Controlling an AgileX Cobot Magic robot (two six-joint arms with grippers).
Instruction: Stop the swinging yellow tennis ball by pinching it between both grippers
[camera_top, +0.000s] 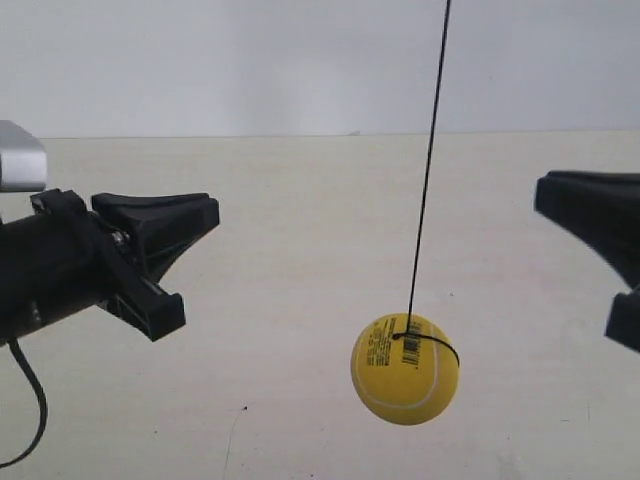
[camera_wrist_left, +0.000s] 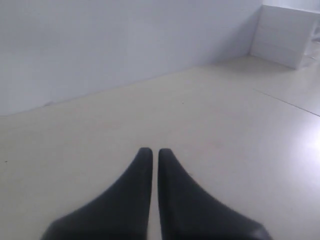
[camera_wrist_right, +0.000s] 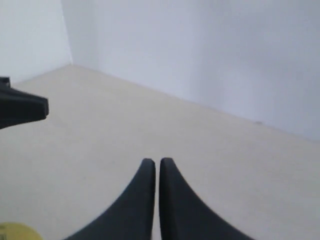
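The yellow tennis ball (camera_top: 405, 369) hangs on a thin black string (camera_top: 428, 170), its barcode label facing the camera. It touches neither gripper. The gripper (camera_top: 203, 214) on the arm at the exterior view's left is higher than the ball and well off to its side. The gripper (camera_top: 548, 196) at the exterior view's right is also higher and nearer to the ball. My left gripper (camera_wrist_left: 151, 151) is shut and empty, and no ball shows in its view. My right gripper (camera_wrist_right: 157, 161) is shut and empty; a sliver of the ball (camera_wrist_right: 14, 233) shows at its frame's corner, with the other gripper's tip (camera_wrist_right: 30, 107) beyond.
A pale beige table (camera_top: 300, 250) runs back to a white wall (camera_top: 250, 60). A white box (camera_wrist_left: 287, 35) stands in the corner seen from the left wrist. A black cable (camera_top: 35, 400) hangs under the arm at the exterior view's left.
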